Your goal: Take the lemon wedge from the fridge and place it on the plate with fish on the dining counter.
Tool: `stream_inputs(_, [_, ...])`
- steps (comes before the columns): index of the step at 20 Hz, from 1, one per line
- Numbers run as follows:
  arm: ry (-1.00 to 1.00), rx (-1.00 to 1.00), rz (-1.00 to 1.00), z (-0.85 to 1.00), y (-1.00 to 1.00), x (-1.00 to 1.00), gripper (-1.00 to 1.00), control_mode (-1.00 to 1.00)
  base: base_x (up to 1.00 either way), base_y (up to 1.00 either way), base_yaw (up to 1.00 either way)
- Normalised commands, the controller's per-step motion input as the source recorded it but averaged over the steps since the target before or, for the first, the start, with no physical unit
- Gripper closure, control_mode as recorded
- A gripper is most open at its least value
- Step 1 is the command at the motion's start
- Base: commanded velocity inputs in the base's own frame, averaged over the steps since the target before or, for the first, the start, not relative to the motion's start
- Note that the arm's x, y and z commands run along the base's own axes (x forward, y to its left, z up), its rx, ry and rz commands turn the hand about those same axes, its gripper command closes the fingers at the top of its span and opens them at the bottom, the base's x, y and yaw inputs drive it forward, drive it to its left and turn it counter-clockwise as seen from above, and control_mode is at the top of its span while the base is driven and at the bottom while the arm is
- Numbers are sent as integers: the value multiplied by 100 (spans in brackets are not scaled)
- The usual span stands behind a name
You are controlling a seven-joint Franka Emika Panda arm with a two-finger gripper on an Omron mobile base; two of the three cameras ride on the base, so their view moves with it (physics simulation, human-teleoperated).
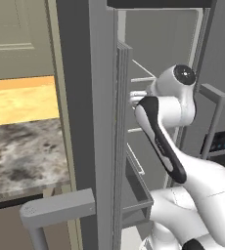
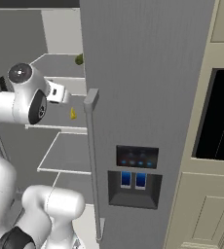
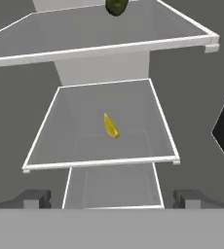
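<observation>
Illumination is even and diffuse, with no glare. Rendered surfaces appear flat and slightly soft. Shadows ahead of the claw (image 3: 112,198) are faint.

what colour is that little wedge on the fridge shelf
Bright yellow. The lemon wedge shows best in the hand view, lying on a pale grey shelf.

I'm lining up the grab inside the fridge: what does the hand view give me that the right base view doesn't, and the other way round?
Hand view alone: the open end effector, its fingertips set wide apart in front of the shelf holding the lemon wedge, clear of it.

Right base view alone: the closed fridge door with its bar handle and dispenser panel, plus the arm reaching in.

Both: the lemon wedge lying alone on its shelf and the dark green fruit on the shelf above.
</observation>
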Motion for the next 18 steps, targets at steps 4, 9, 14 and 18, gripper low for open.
stream_inputs(4, [24,-9,2,-30,29,60,-100,-100,0,0,0])
stream_inputs(9, [31,0,7,-52,9,37,-100,-100,0,0,0])
stream_inputs(14, [12,0,2,-30,2,26,-100,-100,0,0,0])
stream_inputs(18, [1,0,0,-38,0,68,-100,-100,0,0,0])
